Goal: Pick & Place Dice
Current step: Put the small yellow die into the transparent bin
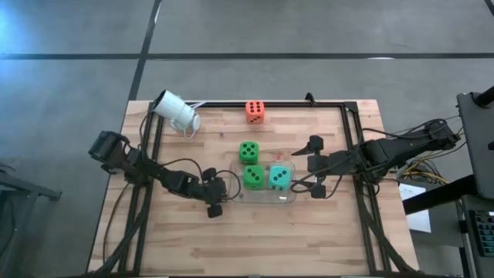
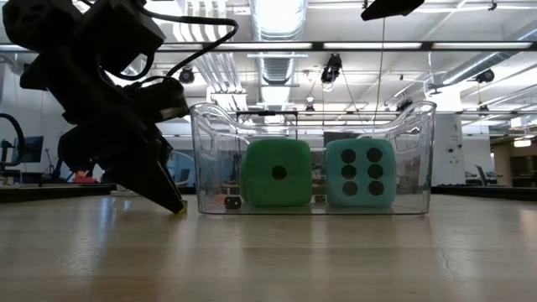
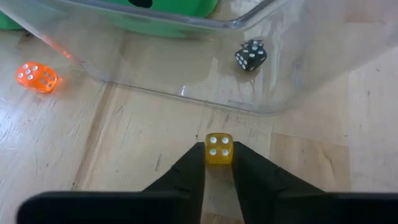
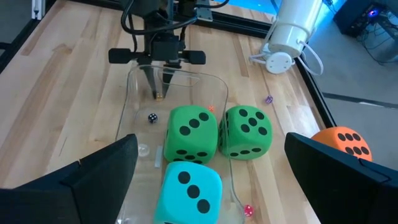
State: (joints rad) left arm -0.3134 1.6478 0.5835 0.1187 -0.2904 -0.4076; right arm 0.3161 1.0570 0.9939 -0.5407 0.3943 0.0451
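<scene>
While the left gripper [image 3: 218, 163] pinches a small yellow die [image 3: 219, 149] between its fingertips on the table, the clear bin [image 1: 239, 188] stands just ahead of it, holding a green die [image 1: 253, 177], a teal die [image 1: 279, 177] and a small black die [image 3: 250, 55]. Opposite, the right gripper [image 1: 316, 166] waits with fingers spread.

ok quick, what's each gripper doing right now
left gripper: closed on a small yellow die, down on the table just outside the clear tub.
right gripper: open, holding nothing, at the tub's other end.
</scene>
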